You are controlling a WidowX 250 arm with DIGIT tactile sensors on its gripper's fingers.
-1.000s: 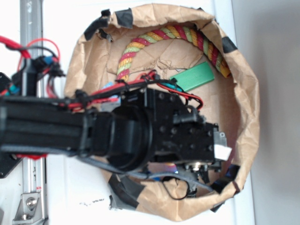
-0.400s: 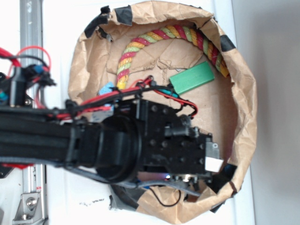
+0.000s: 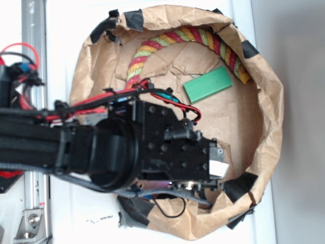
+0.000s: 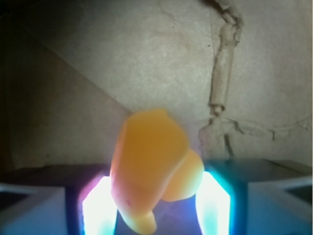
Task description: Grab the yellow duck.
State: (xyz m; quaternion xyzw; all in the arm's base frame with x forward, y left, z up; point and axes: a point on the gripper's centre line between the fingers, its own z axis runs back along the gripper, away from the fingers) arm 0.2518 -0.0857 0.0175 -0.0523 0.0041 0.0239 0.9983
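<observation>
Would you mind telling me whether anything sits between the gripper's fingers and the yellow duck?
Nothing visible does. In the wrist view the yellow duck sits directly between the gripper fingers, above bare brown paper.

The black arm (image 3: 101, 152) has drawn back toward the frame's left, uncovering more of the paper bowl's (image 3: 264, 127) floor at right.

Duck (image 4: 154, 169) seen as yellow-orange, glossy, lit teal and pink from either side. Rope (image 3: 172, 43) at top of frame striped red, yellow, green. Block (image 3: 207, 85) plain green. Paper ring (image 3: 266, 109) brown, patched with black tape. Arm (image 3: 101, 147) black, red wires.
</observation>
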